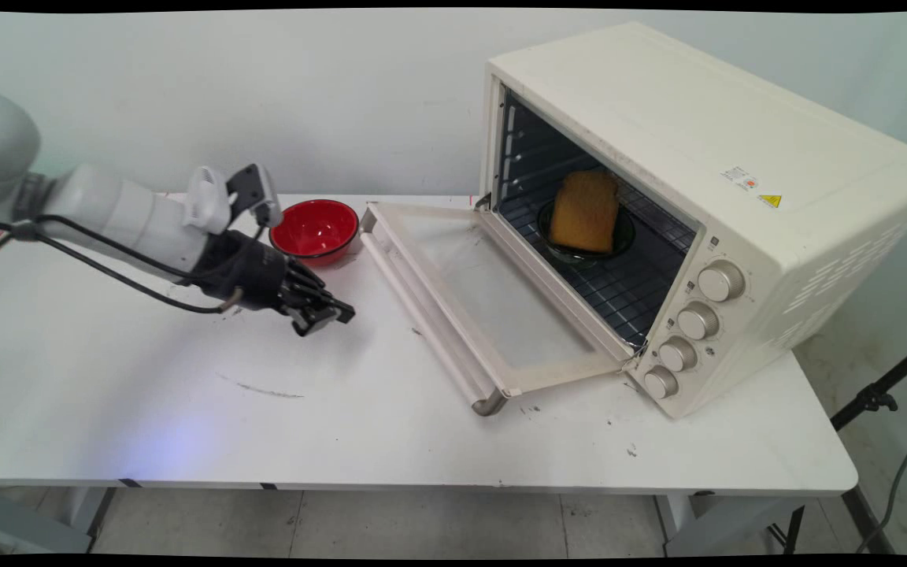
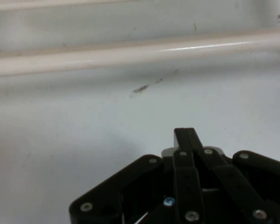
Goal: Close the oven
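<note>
My black gripper [image 1: 333, 316] hovers low over the white table [image 1: 186, 394], left of the cream toaster oven [image 1: 705, 213]. Its fingers are shut together with nothing between them; the hand view shows the gripper [image 2: 186, 135] with both fingertips pressed against each other. The oven's door [image 1: 485, 299] lies folded down flat, and its long handle [image 2: 140, 51] crosses the hand view ahead of the gripper. Inside the oven, a slice of toast [image 1: 583, 211] leans in a dark bowl [image 1: 589, 250] on the wire rack. A red bowl [image 1: 315, 230] sits just behind the gripper.
The door's handle [image 1: 430, 323] runs along the side of the door nearest the gripper. The oven's knobs [image 1: 694, 323] face the table's front left. A tripod leg [image 1: 879, 394] stands off the table's right end.
</note>
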Available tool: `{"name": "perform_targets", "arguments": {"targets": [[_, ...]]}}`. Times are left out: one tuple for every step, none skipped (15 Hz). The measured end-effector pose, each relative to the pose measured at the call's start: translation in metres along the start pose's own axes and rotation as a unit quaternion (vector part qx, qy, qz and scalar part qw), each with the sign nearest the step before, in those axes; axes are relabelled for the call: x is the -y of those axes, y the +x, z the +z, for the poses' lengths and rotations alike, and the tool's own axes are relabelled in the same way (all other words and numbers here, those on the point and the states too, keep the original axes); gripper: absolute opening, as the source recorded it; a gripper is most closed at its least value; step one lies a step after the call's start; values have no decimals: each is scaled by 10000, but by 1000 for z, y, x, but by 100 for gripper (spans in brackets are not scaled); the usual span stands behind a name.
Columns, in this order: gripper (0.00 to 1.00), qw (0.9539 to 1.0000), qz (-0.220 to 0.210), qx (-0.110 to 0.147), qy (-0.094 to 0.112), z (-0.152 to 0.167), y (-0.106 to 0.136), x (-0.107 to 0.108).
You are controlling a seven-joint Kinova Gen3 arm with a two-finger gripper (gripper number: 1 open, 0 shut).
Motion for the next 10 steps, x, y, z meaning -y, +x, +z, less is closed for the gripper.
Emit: {"name": "perform_targets", "arguments": {"targets": [[0, 10000, -24, -5, 12, 6, 1, -1], [0, 10000, -49, -8, 19, 14, 2, -3], [0, 10000, -68, -12, 28, 22, 4, -5], [0, 10000, -85, -16, 37, 29, 5, -7], [0, 9999, -100, -15, 41, 35, 6, -8], [0, 9999, -107, -16, 45, 40, 7, -9], [0, 9999, -115, -16, 48, 46, 8, -11], [0, 9999, -116, -16, 51, 50, 9, -11], [0, 9999, -117, -15, 53, 56, 10, -13], [0, 9999, -115, -15, 54, 62, 12, -14]]}}
